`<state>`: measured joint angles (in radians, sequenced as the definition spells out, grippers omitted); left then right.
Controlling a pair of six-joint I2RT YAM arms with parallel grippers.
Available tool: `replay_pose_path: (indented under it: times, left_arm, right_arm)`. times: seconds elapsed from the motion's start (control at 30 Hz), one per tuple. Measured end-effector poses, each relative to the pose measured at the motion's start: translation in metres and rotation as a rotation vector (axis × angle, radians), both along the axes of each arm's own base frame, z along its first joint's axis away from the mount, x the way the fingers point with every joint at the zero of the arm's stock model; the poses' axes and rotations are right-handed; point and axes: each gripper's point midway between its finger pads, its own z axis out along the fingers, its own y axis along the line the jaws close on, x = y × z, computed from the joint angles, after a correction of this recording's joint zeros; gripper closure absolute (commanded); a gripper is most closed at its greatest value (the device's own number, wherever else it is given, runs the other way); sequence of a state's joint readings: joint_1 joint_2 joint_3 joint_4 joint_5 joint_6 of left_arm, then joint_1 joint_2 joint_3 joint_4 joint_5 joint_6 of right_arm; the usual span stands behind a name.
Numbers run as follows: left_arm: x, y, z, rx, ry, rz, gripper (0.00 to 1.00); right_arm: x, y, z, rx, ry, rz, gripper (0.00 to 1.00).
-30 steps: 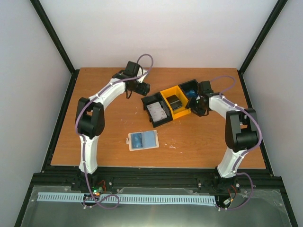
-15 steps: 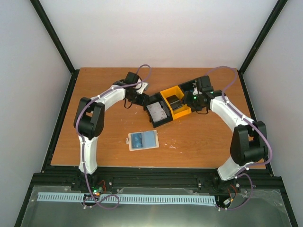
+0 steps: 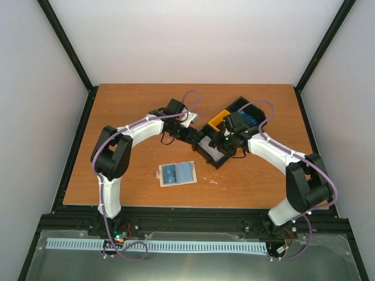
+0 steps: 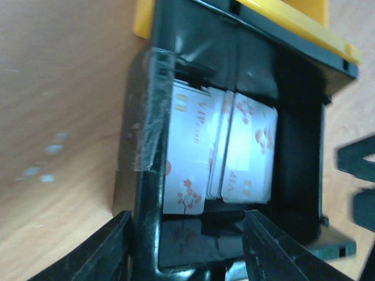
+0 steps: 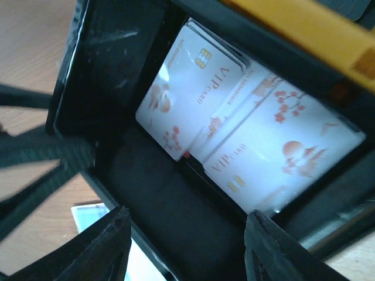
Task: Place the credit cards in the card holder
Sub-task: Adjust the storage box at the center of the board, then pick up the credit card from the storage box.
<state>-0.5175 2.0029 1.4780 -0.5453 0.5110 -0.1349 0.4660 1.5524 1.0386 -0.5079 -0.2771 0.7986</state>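
Several white credit cards [image 4: 187, 146] with orange blossom print and "VIP" lettering lie overlapping in the black end compartment of the black-and-yellow tray [image 3: 218, 119]. They also show in the right wrist view [image 5: 193, 88]. My left gripper [image 4: 187, 252] is open and empty, its jaws astride the compartment's near corner. My right gripper [image 5: 187, 252] is open and empty, hovering over the same compartment from the other side. Blue cards [image 3: 249, 115] lie in the tray's far compartment. The pale card holder [image 3: 176, 173] lies flat on the table in front, showing a blue patch on its left half.
In the top view the two grippers, left [image 3: 193, 136] and right [image 3: 221, 143], crowd together over the tray's black end. The left gripper's fingers [image 5: 35, 158] show at the right wrist view's left edge. Black frame rails border the wooden table [image 3: 129, 105].
Both grippers have moved inward to the tray's black end compartment, left from just beside it, right from the tray's right end. The tray's black end has shifted right and nearer.
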Motion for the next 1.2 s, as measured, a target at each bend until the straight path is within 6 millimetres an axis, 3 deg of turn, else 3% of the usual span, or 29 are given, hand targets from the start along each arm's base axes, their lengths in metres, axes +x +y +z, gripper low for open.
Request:
replay_pose_path:
  times: [0.23,0.43,0.7,0.93,1.2]
  left_arm:
    - [-0.028,-0.031,0.006,-0.070,0.033,-0.081,0.50]
    - [-0.027,-0.030,0.011,-0.080,0.020,-0.074,0.53]
    - [-0.021,-0.024,0.007,-0.041,-0.006,-0.047,0.55]
    - [-0.022,-0.020,0.002,-0.021,-0.002,-0.038,0.57]
    - [-0.022,-0.020,0.001,-0.021,-0.001,-0.038,0.58]
  right_arm:
    - [0.006,-0.019,-0.011,-0.065,0.012,-0.141,0.50]
    - [0.016,-0.029,-0.021,-0.142,0.029,-0.204,0.55]
    - [0.030,-0.028,-0.049,-0.206,0.079,-0.216,0.52]
    - [0.036,-0.020,-0.072,-0.208,0.113,-0.208,0.53]
    - [0.044,-0.009,-0.077,-0.177,0.107,-0.188,0.61]
